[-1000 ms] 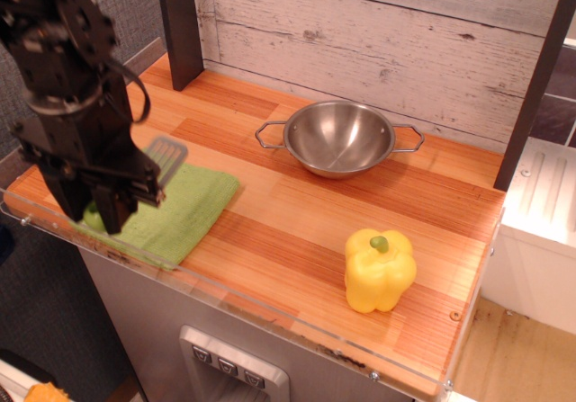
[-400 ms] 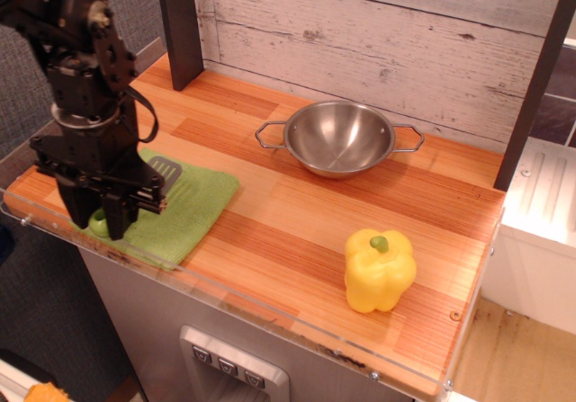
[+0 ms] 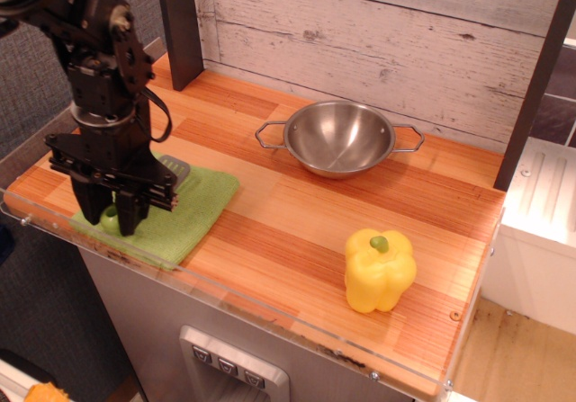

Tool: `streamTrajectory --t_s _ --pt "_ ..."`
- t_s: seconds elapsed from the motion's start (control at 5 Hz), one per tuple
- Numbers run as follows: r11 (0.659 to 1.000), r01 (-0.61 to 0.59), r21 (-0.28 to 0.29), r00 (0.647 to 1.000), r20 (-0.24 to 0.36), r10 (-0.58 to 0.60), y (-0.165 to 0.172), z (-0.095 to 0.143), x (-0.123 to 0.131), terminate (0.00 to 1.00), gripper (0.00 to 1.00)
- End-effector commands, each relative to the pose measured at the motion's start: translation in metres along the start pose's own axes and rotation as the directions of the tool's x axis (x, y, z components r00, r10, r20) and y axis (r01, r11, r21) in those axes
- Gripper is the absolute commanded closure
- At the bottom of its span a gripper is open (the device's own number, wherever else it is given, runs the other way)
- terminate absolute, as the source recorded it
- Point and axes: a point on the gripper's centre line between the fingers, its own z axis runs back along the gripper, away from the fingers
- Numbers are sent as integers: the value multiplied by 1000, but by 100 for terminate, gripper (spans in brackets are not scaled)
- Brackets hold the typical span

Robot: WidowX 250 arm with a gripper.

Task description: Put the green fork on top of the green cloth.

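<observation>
Fork lying on the cloth, directly beneath and between the fingers of the gripper: green handle end just showing between the two fingertips at the near-left, grey slotted head poking out behind at the far-right, so long axis running from near-left to far-right straight under the tool. Jaws parted either side of the handle, seemingly not clamping it, though contact hard to judge. Next move likely a straight lift, with bowl and pepper well off to the right.
</observation>
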Motion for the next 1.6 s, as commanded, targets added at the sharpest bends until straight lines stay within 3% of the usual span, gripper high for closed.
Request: streamTrajectory --t_s 0.0,0.4,0.6,1.0,1.2,1.4 --pt "1000 4 5 1000 27 -4 -2 7 2 0 0" --pt "998 62 -22 994 93 -59 -4 51 -9 0 0" --pt "983 160 -88 982 120 -149 -11 63 -11 0 0" --pt "977 209 -42 977 61 -206 -18 60 -10 0 0" --pt "977 209 -42 977 61 -206 -18 60 -10 0 0" --pt "977 209 -42 977 61 -206 -18 60 -10 100 0"
